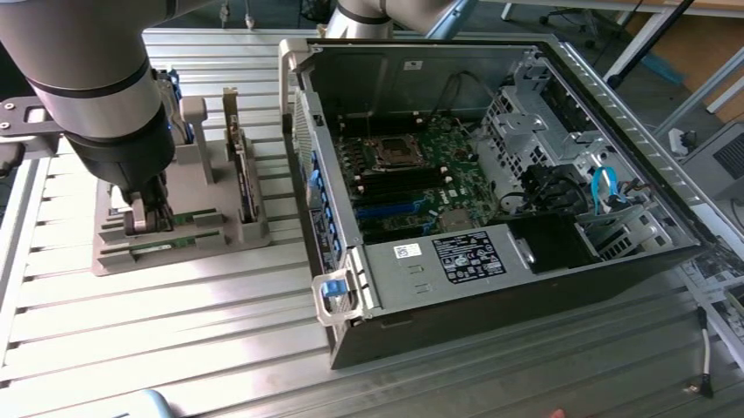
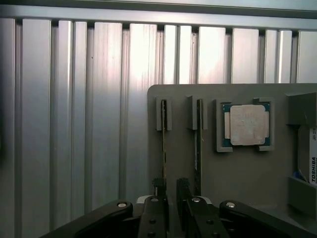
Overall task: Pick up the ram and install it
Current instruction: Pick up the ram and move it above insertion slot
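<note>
Ram sits on edge in the outermost slot of the gray holder, nearest the holder's rim, not lifted yet. Second thin stick stands in the next slot inward, parallel, just beside it. Square silver processor lies flat in a pocket further inward, and the hard drive is at the holder's far side. Gripper hangs over the ram end of the holder, fingers apart with a clear gap, clamped on nothing. The ram's line runs toward one finger rather than mid-gap; the other finger falls between the two sticks. Risks, as I judge them: an off-centre descent puts a fingertip on the ram's top edge and jams or chips it. The inner finger may nudge the neighbour stick, since the slots are close. A grip near one end could let the ram tilt and bind in the slot. Open computer case stands beside the holder on the exterior view's right, motherboard exposed; a tilted ram would likely miss its socket there.
</note>
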